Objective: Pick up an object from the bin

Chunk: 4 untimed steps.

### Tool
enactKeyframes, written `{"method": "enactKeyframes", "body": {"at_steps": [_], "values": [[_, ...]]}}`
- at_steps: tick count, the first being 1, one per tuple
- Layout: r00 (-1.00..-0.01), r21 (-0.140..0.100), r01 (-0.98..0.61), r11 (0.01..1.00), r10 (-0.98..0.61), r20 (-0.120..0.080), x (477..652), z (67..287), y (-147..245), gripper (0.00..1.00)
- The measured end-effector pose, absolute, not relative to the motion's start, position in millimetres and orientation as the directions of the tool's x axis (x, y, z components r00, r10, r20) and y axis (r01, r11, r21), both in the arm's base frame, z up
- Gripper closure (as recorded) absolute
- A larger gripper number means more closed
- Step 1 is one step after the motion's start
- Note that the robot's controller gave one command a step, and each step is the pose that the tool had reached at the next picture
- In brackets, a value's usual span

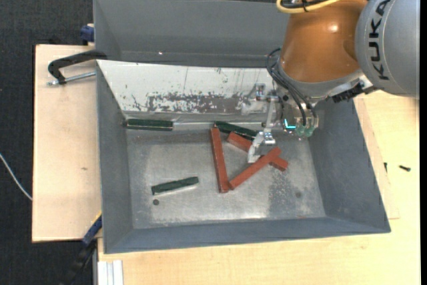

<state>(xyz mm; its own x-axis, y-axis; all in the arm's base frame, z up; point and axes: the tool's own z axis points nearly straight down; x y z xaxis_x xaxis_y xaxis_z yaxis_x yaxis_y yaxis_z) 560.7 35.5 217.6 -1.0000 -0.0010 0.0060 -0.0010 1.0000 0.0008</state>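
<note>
My gripper [260, 145] hangs low in the right middle of the bin, its tip right over a cluster of red-brown sticks. A slanted red-brown stick [248, 173] runs from the bin floor up to just beneath the tip. A short red-brown piece [238, 140] lies immediately left of it, and another short one [279, 162] lies to its right. A longer red-brown stick [217, 157] points toward the back, further left. A dark green stick [233, 129] rests behind the cluster. None of them shows between the jaws.
A dark green stick [149, 123] lies along the back wall at the left. Another green stick with a pale end [175, 185] lies on the front-left floor. The arm's orange cover rises above the bin's right rear corner.
</note>
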Motion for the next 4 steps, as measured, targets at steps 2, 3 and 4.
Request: {"method": "enactKeyframes", "body": {"at_steps": [2,3,4], "values": [[-0.998,0.001,-0.057,0.998,-0.056,-0.008,566.3,168.5,9.0,0.00],[-0.987,0.002,-0.158,0.987,-0.158,0.001,564.1,132.6,-50.2,0.00],[-0.978,-0.005,-0.207,0.978,-0.207,-0.001,558.1,104.4,-54.4,0.00]]}}
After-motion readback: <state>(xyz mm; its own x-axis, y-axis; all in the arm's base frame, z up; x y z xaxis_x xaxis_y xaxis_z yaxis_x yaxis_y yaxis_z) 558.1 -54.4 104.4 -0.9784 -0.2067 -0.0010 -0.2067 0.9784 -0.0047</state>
